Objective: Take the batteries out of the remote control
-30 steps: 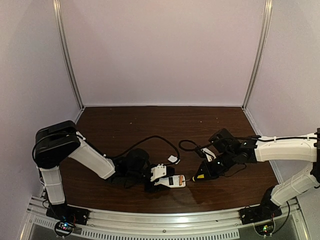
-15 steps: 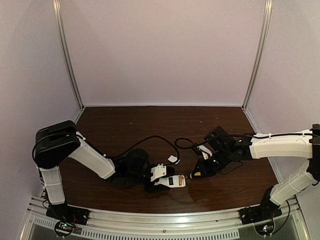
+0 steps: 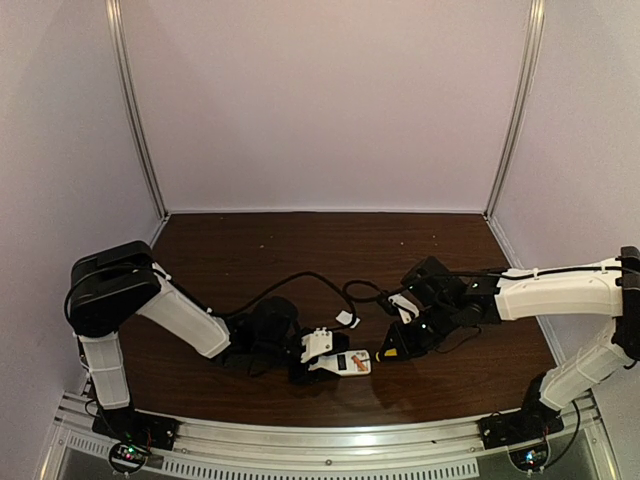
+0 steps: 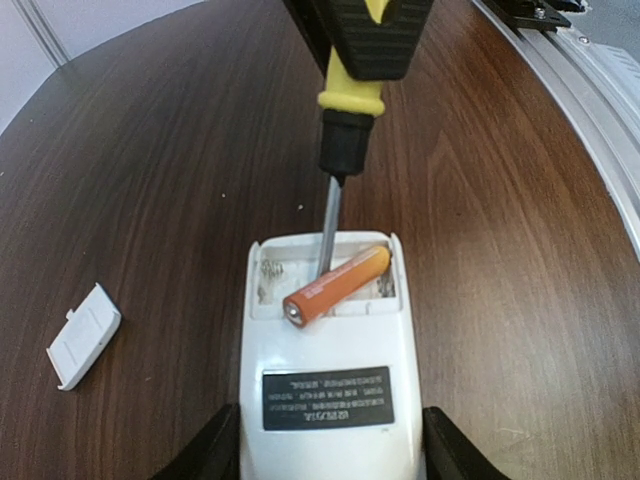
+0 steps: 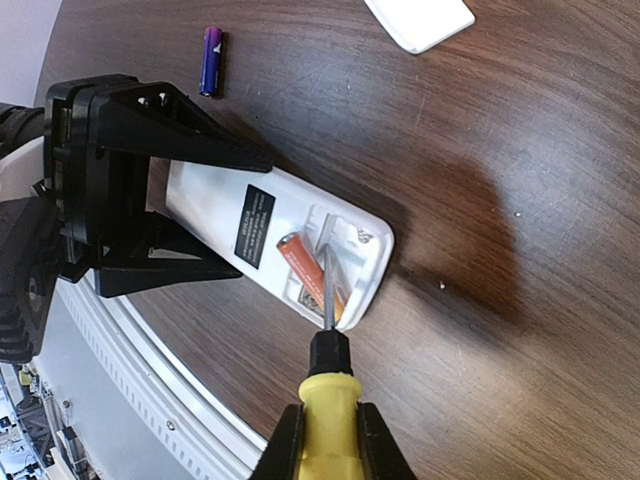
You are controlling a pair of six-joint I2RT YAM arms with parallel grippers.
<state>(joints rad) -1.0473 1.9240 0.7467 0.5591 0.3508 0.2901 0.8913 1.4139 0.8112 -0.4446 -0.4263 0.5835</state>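
the screwdriver (image 4: 343, 150) tip hides behind the orange battery (image 4: 337, 285), and the remote control (image 4: 330, 345) is cropped below.

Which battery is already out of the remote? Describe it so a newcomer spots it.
On the dark wooden table, find the white remote control clamped in the left gripper. Just beyond the gripper's black body, a small battery lies loose on the wood. It is blue-purple, whereas the orange battery sits tilted inside the remote's open compartment.
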